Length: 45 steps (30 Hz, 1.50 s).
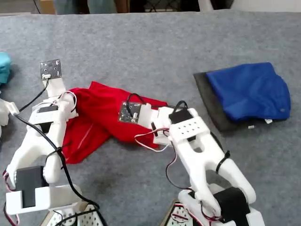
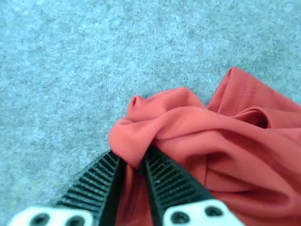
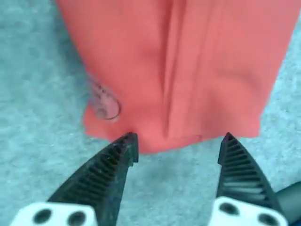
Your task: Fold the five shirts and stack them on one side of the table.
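A crumpled red shirt [image 1: 101,117] lies on the grey table between the two arms. My left gripper [image 1: 69,100] is at the shirt's left edge. In the left wrist view the left gripper [image 2: 132,160] is shut on a bunched fold of the red shirt [image 2: 197,136]. My right gripper [image 1: 133,123] hovers over the shirt's near right edge. In the right wrist view the right gripper [image 3: 180,141] is open, its black fingers straddling the hem of the red shirt [image 3: 174,70] without touching it.
A folded blue shirt [image 1: 249,92] rests on a dark grey shirt [image 1: 211,106] at the right side of the table. A teal shirt [image 1: 3,66] peeks in at the left edge. Bare grey table [image 1: 141,52] stretches behind the red shirt.
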Tool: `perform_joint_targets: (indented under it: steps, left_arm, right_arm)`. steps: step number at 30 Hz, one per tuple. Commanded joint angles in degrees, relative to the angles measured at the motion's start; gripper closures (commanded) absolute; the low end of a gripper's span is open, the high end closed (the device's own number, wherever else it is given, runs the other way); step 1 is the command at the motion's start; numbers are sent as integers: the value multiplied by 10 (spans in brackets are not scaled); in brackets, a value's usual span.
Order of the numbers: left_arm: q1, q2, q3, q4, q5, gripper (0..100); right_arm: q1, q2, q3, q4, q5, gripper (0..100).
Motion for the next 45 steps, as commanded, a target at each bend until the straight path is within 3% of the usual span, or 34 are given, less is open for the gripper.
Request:
perform_joint_targets:
  steps: [1,11,24,32,37,45]
  left_arm:
    - [7,-3,-15,-4,-4,971]
    - [7,-3,-15,-4,-4,971]
    - [7,-3,-15,-4,-4,971]
    - [7,-4,-14,-4,-4,971]
    - [7,-4,-14,-4,-4,971]
    - [7,-4,-13,-4,-4,971]
  right_arm:
    - [-1,-18,0,-31,5,717]
    - [34,49,-14,-113,5,986]
    - [49,48,-73,-111,4,985]
    - [49,50,-165,-14,-47,985]
    - [49,50,-151,40,1,979]
    - [47,48,-58,-47,24,835]
